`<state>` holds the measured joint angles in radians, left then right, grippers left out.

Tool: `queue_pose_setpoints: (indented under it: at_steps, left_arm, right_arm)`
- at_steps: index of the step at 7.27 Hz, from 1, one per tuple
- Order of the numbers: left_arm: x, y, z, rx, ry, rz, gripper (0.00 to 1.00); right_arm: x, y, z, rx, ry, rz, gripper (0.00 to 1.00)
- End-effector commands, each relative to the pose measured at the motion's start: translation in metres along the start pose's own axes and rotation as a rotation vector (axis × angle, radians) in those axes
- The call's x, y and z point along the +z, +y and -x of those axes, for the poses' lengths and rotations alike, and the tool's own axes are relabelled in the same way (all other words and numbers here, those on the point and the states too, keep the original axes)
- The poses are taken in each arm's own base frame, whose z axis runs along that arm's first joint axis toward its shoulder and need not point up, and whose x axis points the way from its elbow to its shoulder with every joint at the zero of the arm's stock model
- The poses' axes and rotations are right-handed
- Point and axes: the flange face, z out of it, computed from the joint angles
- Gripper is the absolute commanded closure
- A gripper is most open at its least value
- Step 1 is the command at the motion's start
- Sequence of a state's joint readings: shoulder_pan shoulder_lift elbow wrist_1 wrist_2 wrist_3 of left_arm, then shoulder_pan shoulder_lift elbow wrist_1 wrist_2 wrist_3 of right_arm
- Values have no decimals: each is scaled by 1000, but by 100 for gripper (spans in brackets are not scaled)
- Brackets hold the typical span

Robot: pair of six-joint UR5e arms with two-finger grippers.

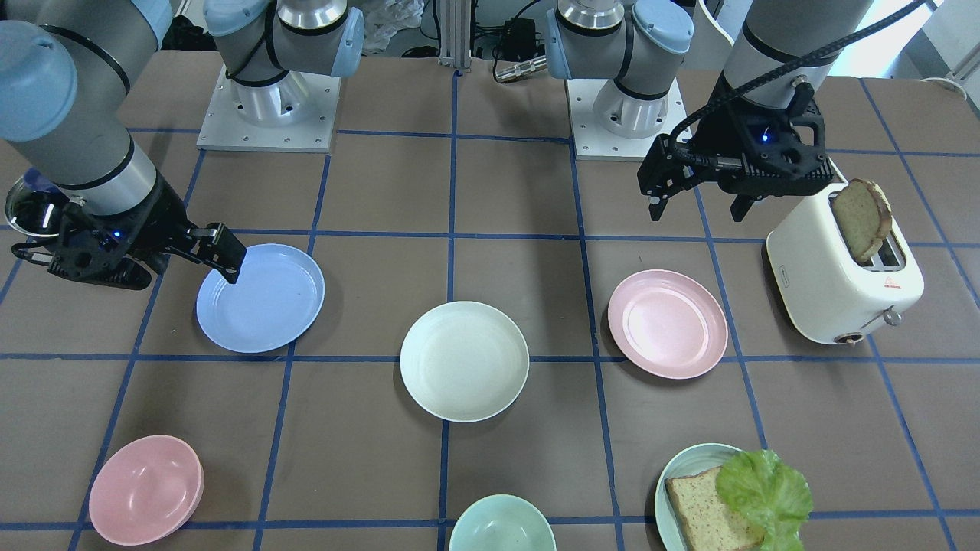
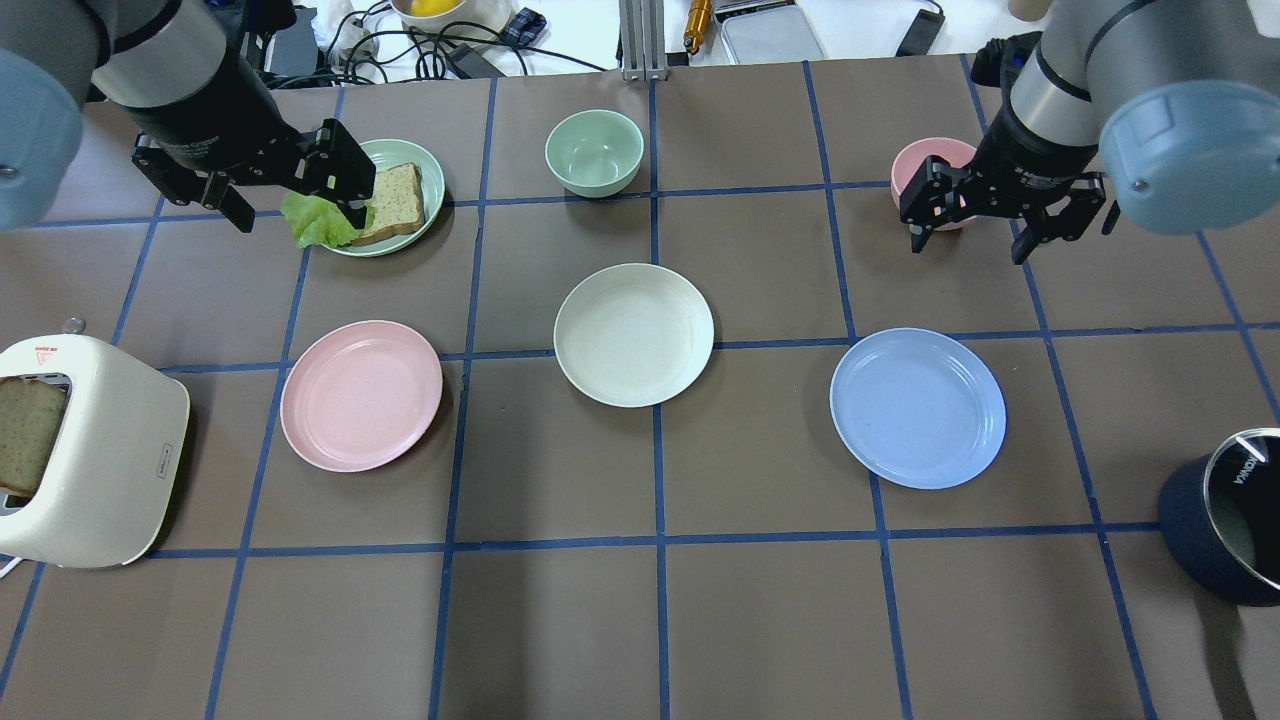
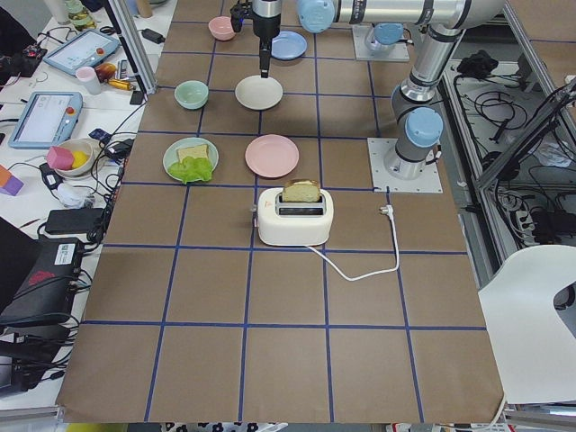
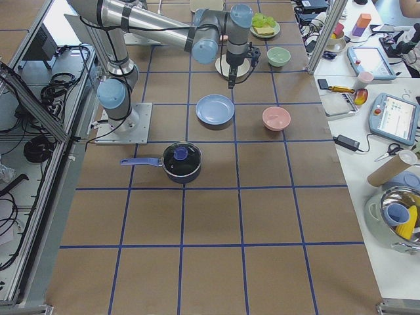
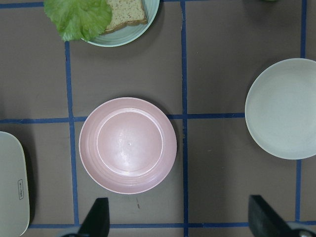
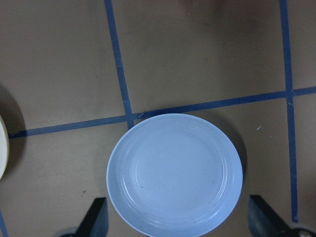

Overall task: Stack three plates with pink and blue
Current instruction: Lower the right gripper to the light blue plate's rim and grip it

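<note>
Three plates lie apart in a row on the brown table: a light blue plate, a cream-white plate in the middle, and a pale pink plate. My right gripper is open and empty. It hovers above the blue plate, which fills the right wrist view. My left gripper is open and empty. It hovers high above the pink plate, which lies below it in the left wrist view. The cream plate shows at that view's right.
A white toaster with a bread slice stands left of the pink plate. A pale teal plate with bread and lettuce, a mint bowl and a pink bowl sit at the far side. A dark pot stands at the right edge.
</note>
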<state>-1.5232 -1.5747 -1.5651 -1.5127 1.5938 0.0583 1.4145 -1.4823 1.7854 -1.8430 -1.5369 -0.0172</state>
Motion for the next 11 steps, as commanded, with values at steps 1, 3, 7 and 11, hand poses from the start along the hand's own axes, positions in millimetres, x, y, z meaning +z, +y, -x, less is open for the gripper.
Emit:
queue_pose_setpoints:
  at_steps: [1, 3, 7, 11]
  left_arm:
    - [3, -3, 1, 0, -3, 3, 0]
    - [4, -2, 1, 2, -5, 3, 0]
    - [2, -2, 5, 11, -46, -2, 0]
    - [11, -7, 5, 9, -46, 1, 0]
  right_arm:
    - [36, 6, -38, 26, -12, 41, 0]
    - [59, 14, -55, 3, -13, 75, 0]
    - [107, 23, -90, -70, -20, 33, 0]
    - [118, 24, -96, -93, -28, 57, 0]
